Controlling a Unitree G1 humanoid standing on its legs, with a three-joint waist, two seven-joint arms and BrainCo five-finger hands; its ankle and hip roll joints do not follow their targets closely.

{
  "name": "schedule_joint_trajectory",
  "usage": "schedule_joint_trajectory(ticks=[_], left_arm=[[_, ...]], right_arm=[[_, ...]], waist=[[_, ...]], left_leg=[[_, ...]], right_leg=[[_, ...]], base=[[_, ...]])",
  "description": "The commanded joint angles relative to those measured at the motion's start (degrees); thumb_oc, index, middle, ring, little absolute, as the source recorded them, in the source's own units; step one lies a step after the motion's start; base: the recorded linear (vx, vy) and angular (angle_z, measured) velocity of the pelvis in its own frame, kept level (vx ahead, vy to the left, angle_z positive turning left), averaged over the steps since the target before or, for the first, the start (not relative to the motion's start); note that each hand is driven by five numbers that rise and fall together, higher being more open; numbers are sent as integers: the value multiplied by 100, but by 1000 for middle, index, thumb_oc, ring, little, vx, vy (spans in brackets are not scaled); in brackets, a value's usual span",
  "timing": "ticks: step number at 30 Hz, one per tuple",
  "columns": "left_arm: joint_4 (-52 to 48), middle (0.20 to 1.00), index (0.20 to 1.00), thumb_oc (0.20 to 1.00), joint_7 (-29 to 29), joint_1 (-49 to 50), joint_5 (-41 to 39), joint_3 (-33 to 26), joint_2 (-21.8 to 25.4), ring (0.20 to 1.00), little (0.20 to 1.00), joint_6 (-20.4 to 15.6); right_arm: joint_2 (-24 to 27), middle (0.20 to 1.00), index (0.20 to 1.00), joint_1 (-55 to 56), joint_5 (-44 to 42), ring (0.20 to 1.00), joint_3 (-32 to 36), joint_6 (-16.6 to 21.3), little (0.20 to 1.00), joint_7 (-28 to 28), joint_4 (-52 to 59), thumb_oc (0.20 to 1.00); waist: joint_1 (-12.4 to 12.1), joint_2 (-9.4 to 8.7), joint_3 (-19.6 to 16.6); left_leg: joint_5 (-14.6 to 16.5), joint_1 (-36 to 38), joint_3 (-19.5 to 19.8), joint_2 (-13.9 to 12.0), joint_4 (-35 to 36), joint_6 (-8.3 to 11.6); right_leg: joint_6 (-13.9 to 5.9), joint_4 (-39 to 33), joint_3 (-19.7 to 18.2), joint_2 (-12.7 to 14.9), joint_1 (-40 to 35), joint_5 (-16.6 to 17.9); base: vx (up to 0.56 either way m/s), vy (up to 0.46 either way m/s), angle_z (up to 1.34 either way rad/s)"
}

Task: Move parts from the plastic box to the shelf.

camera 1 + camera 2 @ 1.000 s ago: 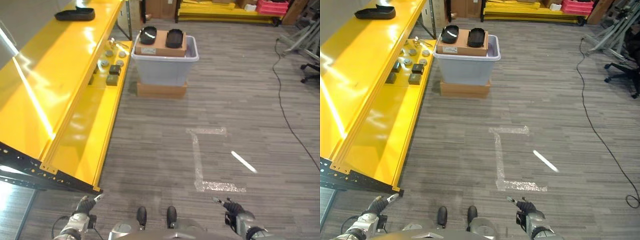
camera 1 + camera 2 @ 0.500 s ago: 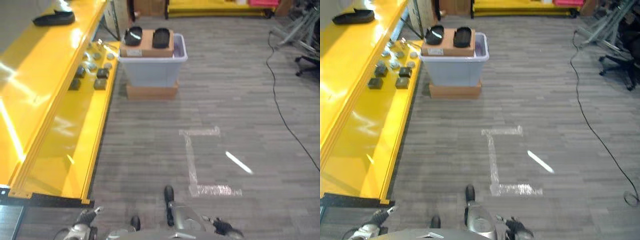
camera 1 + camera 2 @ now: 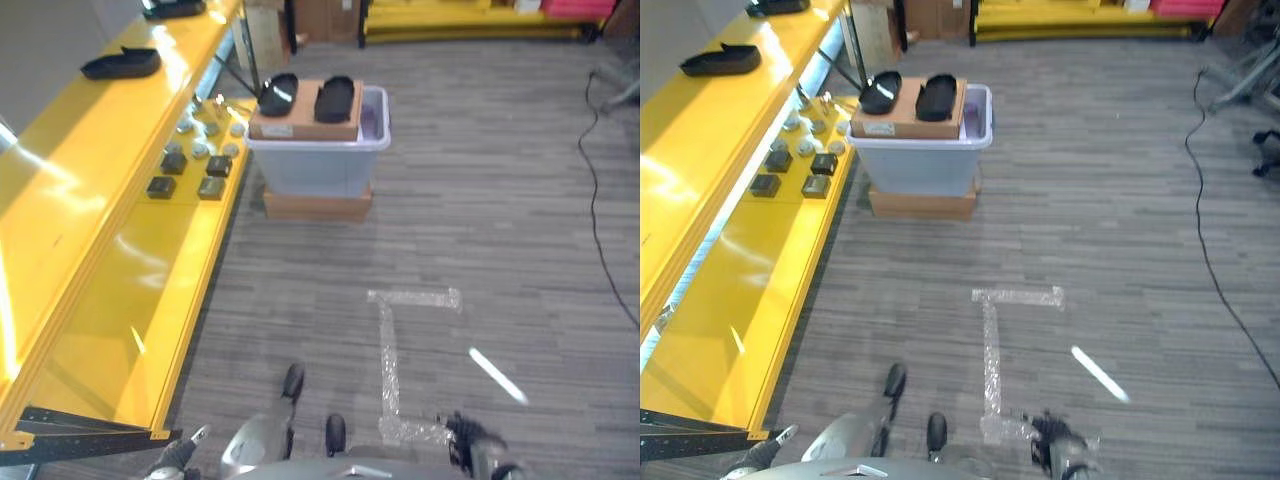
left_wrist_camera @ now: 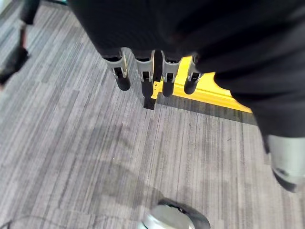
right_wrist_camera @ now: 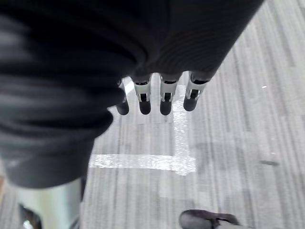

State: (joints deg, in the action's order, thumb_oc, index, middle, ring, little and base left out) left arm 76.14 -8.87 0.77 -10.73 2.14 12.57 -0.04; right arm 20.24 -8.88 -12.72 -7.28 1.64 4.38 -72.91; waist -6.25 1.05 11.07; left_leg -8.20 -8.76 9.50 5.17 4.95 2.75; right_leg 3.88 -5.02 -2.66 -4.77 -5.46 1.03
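Ahead, plastic box point(image 3: 322, 158) on a cardboard box beside the yellow shelf's point(image 3: 110, 260) edge, left hand point(image 4: 152, 71) and right hand point(image 5: 157, 93) low, fingers relaxed, empty.

The plastic box point(image 3: 318, 160) sits far ahead beside the yellow shelf point(image 3: 130, 270), with a cardboard box point(image 3: 305, 108) covering most of its top; bare floor point(image 3: 440, 230) lies between
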Motion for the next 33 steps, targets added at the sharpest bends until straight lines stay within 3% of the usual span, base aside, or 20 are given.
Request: schedule_joint_trajectory(ticks=[1,4,6,7,8,11,13,15,17,18,19,22,25,28,30,33], left_arm=[[-1,1000,1000,1000,-201,-237,358,96,262,1000,1000,-5],[-153,1000,1000,1000,-339,-366,383,120,453,1000,1000,5],[-182,1000,1000,1000,-355,-426,393,157,494,1000,1000,8],[-204,1000,1000,1000,-368,-462,405,184,528,1000,1000,4],[-238,1000,1000,1000,-400,-525,441,201,585,1000,1000,-14],[-322,1000,1000,1000,-414,-634,465,279,593,1000,1000,-77],[-389,1000,1000,1000,-436,-708,493,325,640,1000,1000,-89],[-442,1000,1000,1000,-434,-741,689,449,664,1000,1000,-122],[-446,1000,1000,1000,-450,-701,629,403,618,1000,1000,-130],[-445,1000,1000,1000,-431,-670,577,372,590,1000,1000,-123],[-386,1000,1000,1000,-368,-645,541,360,523,1000,1000,-116],[-333,1000,1000,1000,-400,-624,483,353,485,1000,1000,-103],[-188,1000,1000,1000,-342,-529,466,329,403,1000,1000,-64],[8,1000,1000,1000,-237,-282,665,358,291,1000,1000,-24],[165,1000,1000,1000,-214,-167,769,305,334,1000,1000,36],[261,1000,1000,1000,-225,-13,789,126,364,1000,1000,68]], right_arm=[[-108,1000,1000,405,147,1000,-32,103,1000,229,248,1000],[-302,1000,1000,378,-36,1000,-11,137,1000,237,396,1000],[-345,1000,1000,379,-21,1000,-59,125,1000,231,402,1000],[-358,1000,1000,366,15,1000,-94,116,1000,222,420,1000],[-381,1000,1000,359,79,1000,-140,82,1000,194,421,1000],[-352,1000,1000,422,81,1000,-104,64,1000,231,372,1000],[-326,1000,1000,460,122,1000,-99,46,1000,258,351,1000],[-302,1000,1000,538,105,1000,-104,63,1000,236,211,1000],[-245,1000,1000,612,140,1000,-95,64,1000,199,77,1000],[-194,1000,1000,639,145,1000,-62,53,1000,195,44,1000],[-51,1000,1000,599,83,1000,20,43,1000,212,46,1000],[34,1000,1000,545,-10,1000,98,55,1000,245,83,1000],[248,1000,1000,358,-26,1000,172,31,1000,292,81,1000],[365,1000,1000,263,-25,1000,144,70,1000,281,178,1000],[383,1000,1000,187,22,1000,131,71,1000,297,152,1000],[243,1000,1000,186,21,1000,163,75,1000,279,104,1000]], waist=[[-3,-273,-74],[210,-189,196],[250,-133,259],[270,-103,272],[331,-67,248],[516,-88,263],[624,-124,280],[633,-180,190],[603,-150,107],[601,-154,110],[529,-219,207],[472,-272,342],[257,-290,381],[48,-71,276],[-117,-54,186],[-208,-190,6]], left_leg=[[419,267,-102,35,-698,-273],[576,618,-120,-135,-721,-431],[619,721,-104,-190,-692,-451],[653,823,-90,-230,-622,-462],[744,1147,-45,-306,-385,-429],[948,1567,162,-308,-142,-322],[1090,1705,269,-377,-133,-240],[1242,1742,331,-438,-318,-185],[1055,1667,381,-546,-619,-46],[950,1538,467,-515,-986,1],[678,1114,563,-303,-1900,52],[573,638,364,-237,-2390,13],[812,114,-47,-186,-1690,-56],[230,-322,-80,-47,-387,-48],[26,-371,-91,22,-121,-29],[54,-60,-35,-32,-283,-189]], right_leg=[[-977,1131,-47,415,-187,-371],[-1371,2958,-111,295,730,339],[-1351,3207,-58,302,975,284],[-1289,3153,100,372,1130,221],[-1133,2375,419,493,1247,6],[-1186,988,396,567,1554,355],[-1252,826,230,553,1610,493],[-1138,826,112,513,1412,377],[-1006,754,268,494,1224,310],[-963,708,361,529,1128,315],[-884,635,411,602,895,290],[-814,622,410,677,729,197],[-840,425,540,769,392,39],[-864,235,409,528,61,-123],[-875,174,234,449,-208,-287],[-950,420,110,510,-351,-512]], base=[[288,167,-25],[160,160,-27],[120,105,-27],[350,74,2],[479,68,-2],[451,-26,-1],[343,-112,29],[322,-187,49],[297,-195,66],[295,-213,76],[192,-134,96],[160,-83,32],[294,-50,7],[341,70,17],[413,136,-29],[384,192,-95]])
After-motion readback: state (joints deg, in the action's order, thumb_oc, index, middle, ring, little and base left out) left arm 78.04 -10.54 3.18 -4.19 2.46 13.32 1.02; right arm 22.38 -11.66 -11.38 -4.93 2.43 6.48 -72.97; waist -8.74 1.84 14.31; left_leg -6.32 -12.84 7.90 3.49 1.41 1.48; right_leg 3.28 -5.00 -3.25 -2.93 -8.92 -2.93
